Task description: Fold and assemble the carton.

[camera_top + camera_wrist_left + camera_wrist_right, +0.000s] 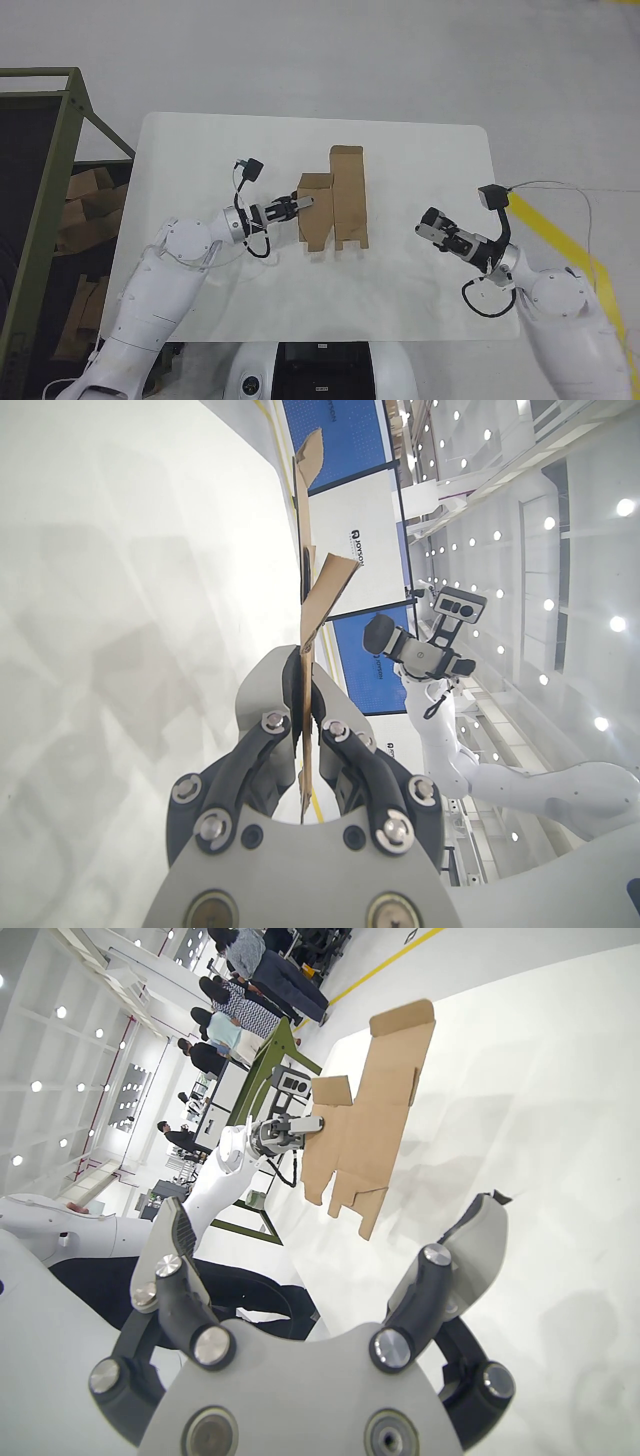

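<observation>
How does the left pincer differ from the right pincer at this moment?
The left pincer is shut on an edge of the carton; the right pincer is open and holds nothing. The left pincer touches the carton; the right pincer is apart from it, over the table. Both point toward the carton.

1 carton (345, 210), 1 desk (200, 150), 2 tools, 1 frame (40, 72).
Held above the desk is 1 brown carton, a single flat blank seen as 2 panels side by side, 1 taller than the other. Of the 2 tools, 1 is the left tool (300, 205), pinching the carton's edge, and 1 is the right tool (428, 228), its 2 fingers (172, 1223) spread apart. Beside the desk stands 1 green frame holding several cardboard scraps (90, 205), too jumbled to count.
</observation>
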